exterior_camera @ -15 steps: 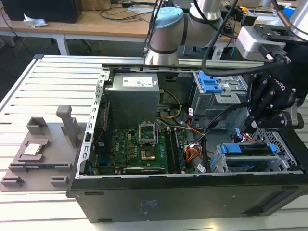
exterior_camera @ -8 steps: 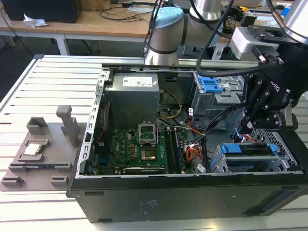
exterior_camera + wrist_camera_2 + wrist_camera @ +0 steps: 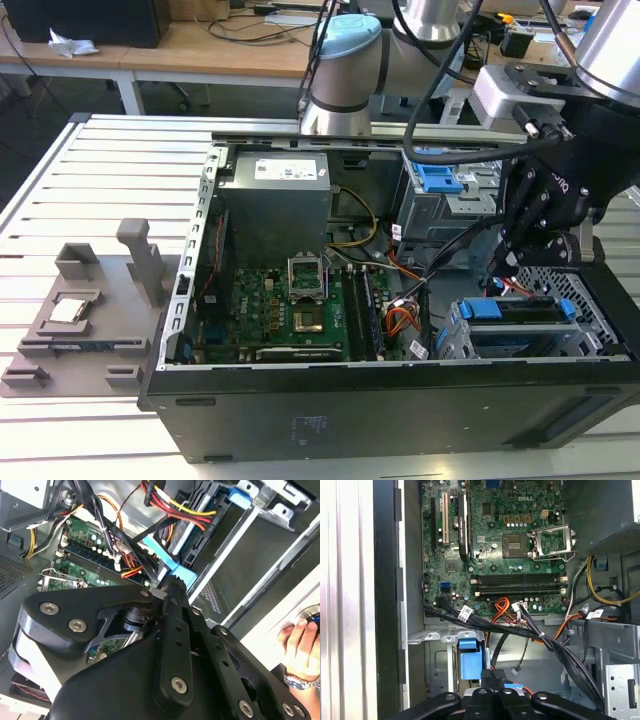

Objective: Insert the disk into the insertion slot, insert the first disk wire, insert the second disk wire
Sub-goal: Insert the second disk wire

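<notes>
The disk [image 3: 515, 335], in its bright blue carrier, lies inside the insertion slot [image 3: 580, 280], the low perforated silver bay at the case's front on the exterior view's right. My black gripper [image 3: 503, 272] hangs over the disk's rear end, where red and orange wires meet. In the first wrist view the gripper [image 3: 492, 674] has its fingers together on a black wire plug, next to the carrier's blue tab [image 3: 470, 661]. The second wrist view shows the gripper [image 3: 173, 583] touching the blue carrier [image 3: 167, 557], with red and yellow wires [image 3: 175, 505] plugged in beyond.
The open tower case [image 3: 400, 400] lies on a slatted metal table [image 3: 90, 170]. Bundled black cables [image 3: 530, 635] cross above the motherboard [image 3: 495, 540]. A taller grey cage with a blue latch [image 3: 437, 180] stands behind. A person's hand [image 3: 300, 645] rests by the case. A grey fixture [image 3: 80, 310] sits left.
</notes>
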`<state>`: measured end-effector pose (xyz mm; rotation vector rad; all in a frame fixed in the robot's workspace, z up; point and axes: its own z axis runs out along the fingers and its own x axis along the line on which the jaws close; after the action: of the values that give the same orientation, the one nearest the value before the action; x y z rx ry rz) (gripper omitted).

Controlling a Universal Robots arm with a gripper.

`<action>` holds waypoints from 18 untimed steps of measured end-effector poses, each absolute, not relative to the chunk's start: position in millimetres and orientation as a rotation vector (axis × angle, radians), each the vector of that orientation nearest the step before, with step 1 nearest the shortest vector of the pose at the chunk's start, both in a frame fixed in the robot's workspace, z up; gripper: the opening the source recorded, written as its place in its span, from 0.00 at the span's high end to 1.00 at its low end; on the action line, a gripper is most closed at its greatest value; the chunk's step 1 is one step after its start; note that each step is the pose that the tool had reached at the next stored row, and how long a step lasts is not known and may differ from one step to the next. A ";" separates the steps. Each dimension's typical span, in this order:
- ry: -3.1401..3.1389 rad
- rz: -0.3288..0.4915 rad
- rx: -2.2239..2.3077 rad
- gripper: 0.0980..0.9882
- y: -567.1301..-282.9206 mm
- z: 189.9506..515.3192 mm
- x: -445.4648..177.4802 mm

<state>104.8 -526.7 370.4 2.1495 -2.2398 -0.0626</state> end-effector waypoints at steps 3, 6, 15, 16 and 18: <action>-2.240 -0.062 2.149 0.99 -525.5 369.5 109.6; -2.240 -0.062 2.149 0.99 -525.5 369.4 109.7; -2.239 -0.061 2.149 0.70 -525.5 369.4 109.7; -2.239 -0.061 2.149 0.70 -525.5 369.4 109.7; -2.253 -0.062 2.135 0.70 -525.4 369.3 109.7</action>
<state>109.7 -525.4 369.3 2.1354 -2.2526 -0.0616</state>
